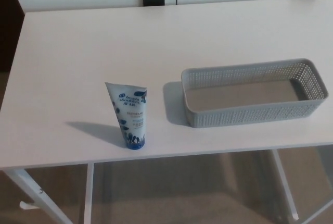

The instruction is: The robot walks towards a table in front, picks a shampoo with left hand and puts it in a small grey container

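Head view shows neither hand, so I cannot tell their state. The shampoo tube (130,115) stands cap-down near the table's (62,52) front edge and seems tippy. I'd close the left hand squarely round its middle, then carry it right to the grey container (250,113).

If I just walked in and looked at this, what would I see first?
You'd first spot the white and blue shampoo tube, standing on its cap near the front edge of the white table. Next you'd see the grey container with little holes in its walls. It sits to the tube's right, not touching it, and it is empty.
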Controlling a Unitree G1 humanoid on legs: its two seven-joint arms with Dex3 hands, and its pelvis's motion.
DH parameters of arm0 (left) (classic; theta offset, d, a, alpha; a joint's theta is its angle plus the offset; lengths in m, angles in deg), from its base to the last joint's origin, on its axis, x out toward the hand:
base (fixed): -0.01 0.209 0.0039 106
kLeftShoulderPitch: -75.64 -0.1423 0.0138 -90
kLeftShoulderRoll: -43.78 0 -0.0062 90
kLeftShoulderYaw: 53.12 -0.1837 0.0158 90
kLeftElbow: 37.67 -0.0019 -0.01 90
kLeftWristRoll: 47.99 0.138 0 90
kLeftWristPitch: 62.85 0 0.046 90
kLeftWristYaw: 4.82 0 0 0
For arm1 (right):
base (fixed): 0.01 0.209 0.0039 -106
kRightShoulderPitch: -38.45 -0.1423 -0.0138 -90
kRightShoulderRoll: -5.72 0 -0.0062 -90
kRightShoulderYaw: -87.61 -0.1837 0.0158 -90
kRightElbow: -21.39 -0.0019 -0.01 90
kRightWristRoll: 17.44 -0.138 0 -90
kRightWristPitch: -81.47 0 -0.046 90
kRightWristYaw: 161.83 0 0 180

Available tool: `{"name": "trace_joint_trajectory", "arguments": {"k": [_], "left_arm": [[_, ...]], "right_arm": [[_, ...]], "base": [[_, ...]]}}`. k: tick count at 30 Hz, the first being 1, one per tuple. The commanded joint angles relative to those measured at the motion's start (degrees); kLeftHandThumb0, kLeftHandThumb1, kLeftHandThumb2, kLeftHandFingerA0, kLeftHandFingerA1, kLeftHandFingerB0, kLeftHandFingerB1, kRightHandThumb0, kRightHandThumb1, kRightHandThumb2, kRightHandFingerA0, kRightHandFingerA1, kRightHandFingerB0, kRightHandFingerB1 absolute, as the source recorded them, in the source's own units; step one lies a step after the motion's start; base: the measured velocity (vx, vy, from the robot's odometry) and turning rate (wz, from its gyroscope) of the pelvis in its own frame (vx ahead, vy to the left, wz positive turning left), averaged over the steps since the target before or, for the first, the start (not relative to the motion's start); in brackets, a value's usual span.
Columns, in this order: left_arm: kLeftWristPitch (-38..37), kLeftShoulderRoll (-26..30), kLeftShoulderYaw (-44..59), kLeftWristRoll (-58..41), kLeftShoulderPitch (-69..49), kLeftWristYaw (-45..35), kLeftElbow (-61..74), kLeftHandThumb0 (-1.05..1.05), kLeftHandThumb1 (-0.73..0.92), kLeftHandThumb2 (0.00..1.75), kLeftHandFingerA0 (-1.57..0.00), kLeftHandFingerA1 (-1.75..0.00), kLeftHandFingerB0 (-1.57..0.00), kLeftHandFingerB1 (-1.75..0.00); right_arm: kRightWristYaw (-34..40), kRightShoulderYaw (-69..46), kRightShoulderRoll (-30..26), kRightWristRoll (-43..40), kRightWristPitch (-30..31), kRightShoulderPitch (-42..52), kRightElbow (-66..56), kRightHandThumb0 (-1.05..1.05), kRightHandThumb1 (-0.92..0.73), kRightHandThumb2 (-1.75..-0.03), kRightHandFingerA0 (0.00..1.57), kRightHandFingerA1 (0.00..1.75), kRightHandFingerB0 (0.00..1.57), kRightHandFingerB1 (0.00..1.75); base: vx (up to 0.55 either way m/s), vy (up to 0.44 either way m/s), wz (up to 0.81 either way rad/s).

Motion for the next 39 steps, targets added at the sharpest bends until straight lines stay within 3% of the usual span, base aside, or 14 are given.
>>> {"name": "trace_joint_trajectory", "arguments": {"k": [1, 6, 7, 8, 9, 10, 11, 15, 17, 20, 24, 30, 32, 39], "left_arm": [[-3.05, 0.1, 3.73, -3.53, -0.37, -2.11, 1.66, -0.3, 0.59, 0.58, -0.63, -0.55, -0.21, -0.31], [-7.51, -0.47, 11.52, -10.28, -3.83, -5.93, 7.03, -0.35, 0.54, 0.56, -0.25, -0.4, -0.08, -0.26], [-7.83, -0.89, 13.91, -12.53, -4.96, -6.28, 9.56, -0.24, 0.47, 0.94, -0.01, -0.5, 0.0, -0.5], [-8.04, -1.49, 16.49, -14.96, -6.12, -7.23, 12.29, -0.35, 0.46, 0.61, -0.1, -0.41, -0.08, -0.19], [-8.13, -2.22, 19.19, -17.35, -7.32, -8.48, 15.17, -0.35, 0.46, 0.61, -0.1, -0.41, -0.08, -0.19], [-8.21, -2.33, 20.93, -19.12, -8.64, -10.03, 18.08, -0.36, 0.3, 0.72, 0.0, -0.41, 0.0, -0.27], [-6.77, -2.69, 23.9, -22.7, -11.36, -11.14, 24.96, -0.42, 0.32, 0.72, -0.01, -0.24, 0.0, -0.24], [-5.88, -2.2, 31.16, -28.23, -18.58, -10.34, 44.3, -0.54, 0.36, 0.7, -0.02, -0.09, 0.0, -0.11], [0.01, -1.9, 34.62, -35.34, -21.07, -14.02, 54.82, -0.52, 0.36, 0.68, 0.0, -0.02, 0.0, -0.11], [6.18, -0.88, 37.38, -42.4, -24.26, -13.25, 71.19, -0.46, 0.33, 0.67, 0.0, -0.06, 0.0, -0.21], [6.24, -0.26, 36.73, -46.81, -27.05, -13.72, 85.69, -0.52, 0.36, 0.68, 0.0, -0.01, 0.0, -0.22], [6.96, 1.86, 30.92, -46.32, -27.94, -14.81, 98.16, -0.53, 0.35, 0.67, 0.0, 0.0, 0.0, -0.12], [7.83, 2.99, 28.37, -44.33, -26.32, -15.2, 99.65, -0.46, 0.44, 0.54, 0.0, 0.0, 0.0, -0.06], [10.6, 2.72, 20.33, -37.84, -17.7, -16.18, 96.79, -0.58, 0.36, 0.67, 0.0, 0.0, 0.0, 0.0]], "right_arm": [[0.24, 0.15, -0.64, 0.33, -0.26, -0.03, 0.09, -0.34, -0.7, -0.6, 0.71, 0.47, 0.55, 0.4], [-0.03, 0.19, -1.29, 0.38, 0.33, -0.34, 0.2, -0.34, -0.69, -0.6, 0.71, 0.47, 0.56, 0.41], [-0.2, 0.15, -1.48, 0.36, 0.15, -0.37, 0.23, -0.34, -0.68, -0.6, 0.72, 0.47, 0.57, 0.41], [-0.31, 0.09, -1.57, 0.3, 0.03, -0.37, 0.26, -0.34, -0.67, -0.58, 0.71, 0.47, 0.57, 0.41], [-0.38, 0.05, -1.6, 0.24, -0.02, -0.37, 0.31, -0.34, -0.67, -0.58, 0.71, 0.47, 0.57, 0.41], [-0.36, 0.03, -1.71, 0.24, -0.06, -0.34, 0.31, -0.34, -0.67, -0.58, 0.72, 0.46, 0.58, 0.41], [-0.41, 0.34, -1.89, 0.54, -0.19, -0.36, 0.23, -0.35, -0.68, -0.6, 0.71, 0.47, 0.58, 0.41], [-0.92, 1.33, -3.15, 1.44, -0.72, -0.89, -0.3, -0.35, -0.7, -0.61, 0.67, 0.46, 0.56, 0.41], [-1.03, 1.67, -3.39, 1.68, -0.39, -1.3, -0.41, -0.36, -0.69, -0.61, 0.68, 0.45, 0.56, 0.4], [-0.27, 2.97, -3.2, 2.86, -0.39, -1.7, -0.4, -0.35, -0.69, -0.61, 0.7, 0.46, 0.56, 0.41], [-0.73, 3.07, -3.05, 2.55, 0.01, -1.9, -0.56, -0.37, -0.71, -0.62, 0.69, 0.47, 0.55, 0.41], [-0.25, 3.39, -2.35, 2.57, -0.17, -1.36, -0.02, -0.36, -0.7, -0.61, 0.68, 0.45, 0.54, 0.4], [-0.34, 3.56, -2.37, 2.64, -0.24, -1.33, -0.17, -0.36, -0.71, -0.62, 0.66, 0.45, 0.51, 0.39], [-0.54, 4.07, -2.08, 2.65, -0.15, -1.76, -0.11, -0.36, -0.71, -0.61, 0.64, 0.44, 0.53, 0.39]], "base": [[0.0, 0.0, 0.0], [0.0, 0.0, 0.0], [0.0, 0.0, 0.0], [0.0, 0.0, 0.0], [0.0, 0.0, 0.0], [0.0, 0.0, 0.0], [0.0, 0.0, 0.0], [0.0, 0.0, 0.0], [0.0, 0.0, 0.0], [0.0, 0.0, 0.0], [0.0, 0.0, 0.0], [0.0, 0.0, 0.0], [0.0, 0.0, 0.0], [0.0, 0.0, 0.0]]}}
